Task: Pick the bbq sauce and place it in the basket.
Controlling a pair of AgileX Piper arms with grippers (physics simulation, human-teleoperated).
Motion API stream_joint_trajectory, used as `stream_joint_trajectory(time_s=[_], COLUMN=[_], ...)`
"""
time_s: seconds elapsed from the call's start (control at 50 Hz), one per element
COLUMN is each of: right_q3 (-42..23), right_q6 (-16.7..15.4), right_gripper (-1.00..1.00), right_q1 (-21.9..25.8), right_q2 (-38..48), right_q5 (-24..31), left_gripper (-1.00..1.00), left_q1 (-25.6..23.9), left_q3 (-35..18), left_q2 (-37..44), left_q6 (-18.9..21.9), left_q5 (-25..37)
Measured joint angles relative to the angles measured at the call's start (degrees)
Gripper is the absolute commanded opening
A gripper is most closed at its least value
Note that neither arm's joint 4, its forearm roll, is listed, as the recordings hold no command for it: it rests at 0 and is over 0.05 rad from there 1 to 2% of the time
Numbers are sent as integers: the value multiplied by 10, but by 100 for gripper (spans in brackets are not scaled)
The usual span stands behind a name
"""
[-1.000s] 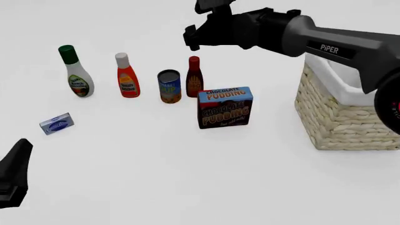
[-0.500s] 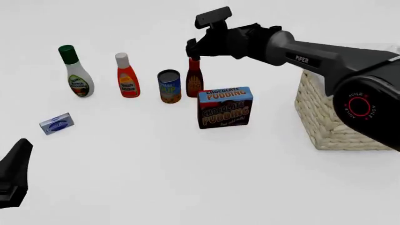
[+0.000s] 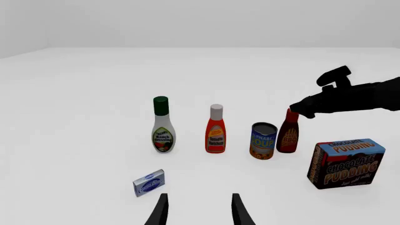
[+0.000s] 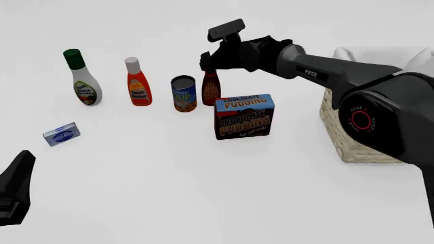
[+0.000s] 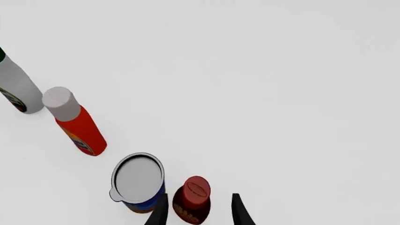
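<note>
- The left gripper (image 3: 196, 213) sits nearest the camera, low over the bare white counter (image 4: 149, 193), well short of the row of groceries; its jaws stand apart with nothing between them.
- A small blue-and-white box (image 4: 62, 133) lies flat on the counter, nearer than the bottle row and well to the left of the chocolate pudding box (image 4: 244, 116).
- The chocolate pudding box stands upright just in front of the bbq sauce (image 4: 211, 89) and a little to its right.
- The basket (image 4: 352, 137) stands at the right side, well apart from the pudding box, largely hidden behind the right arm (image 4: 339, 76); white cloth shows at its top.
- The can (image 4: 183, 93) stands just beside the bbq sauce, on its left.
- The bbq sauce stands upright on the counter behind the pudding box, outside the basket.
- The right gripper (image 5: 196, 211) hangs over the bbq sauce; in the right wrist view the red cap lies between the two fingertips (image 5: 159, 213), jaws open, with a gap visible on each side.
- Left of the can stands the orange-red bottle (image 4: 138, 84) with a white cap, and further left the white bottle (image 4: 84, 81) with a green cap, both upright.
</note>
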Motion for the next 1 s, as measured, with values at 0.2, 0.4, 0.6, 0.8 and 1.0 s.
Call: stream_joint_trajectory(time_s=[0.2,0.4,0.6,0.8,1.0], right_q3=[-18,-35,-51,-67,-74], right_q6=[-2,-3,-4,-6,-12], right_gripper=[100,100,100,100,-100], right_q1=[2,1,0,-3,-2], right_q2=[22,42,61,77,86], right_q5=[5,9,14,18,17], left_gripper=[100,100,100,100,100], left_q1=[0,0,0,0,0], left_q3=[0,0,0,0,0], left_q2=[0,0,0,0,0], left_q6=[0,0,0,0,0], left_q5=[0,0,0,0,0])
